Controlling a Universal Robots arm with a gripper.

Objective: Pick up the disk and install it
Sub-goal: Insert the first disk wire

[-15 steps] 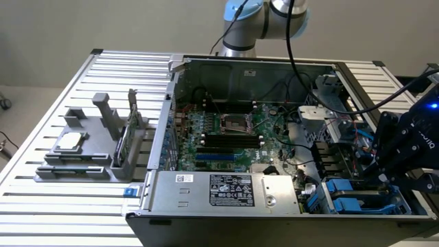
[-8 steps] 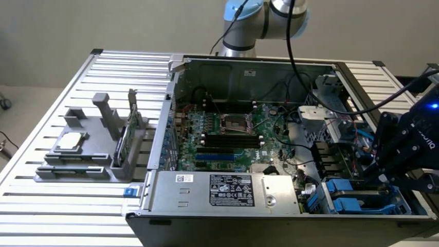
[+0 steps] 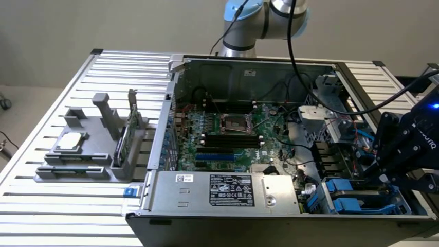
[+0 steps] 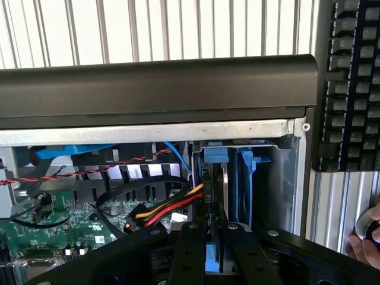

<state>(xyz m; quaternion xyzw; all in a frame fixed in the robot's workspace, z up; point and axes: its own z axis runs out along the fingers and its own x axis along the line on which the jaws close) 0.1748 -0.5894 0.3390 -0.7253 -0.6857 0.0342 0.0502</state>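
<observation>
- The gripper has its two black fingers drawn close on the blue carrier edge of the disk, pinching it.
- The disk stands on edge directly ahead of the fingers, in the open computer case's drive bay, just beside a second blue carrier. Its long axis runs straight away from the gripper, into the bay.
- In the exterior view the black gripper body hangs over the case's near corner at that view's right; pale lettering on it is too cut off to read.
- Red, yellow and black cables pass close beside the fingers.
- Farther off lies the green motherboard, and the power supply bears a white-and-black label, print illegible.
- Beyond the case wall sits a black keyboard; a person's hand rests near it.
</observation>
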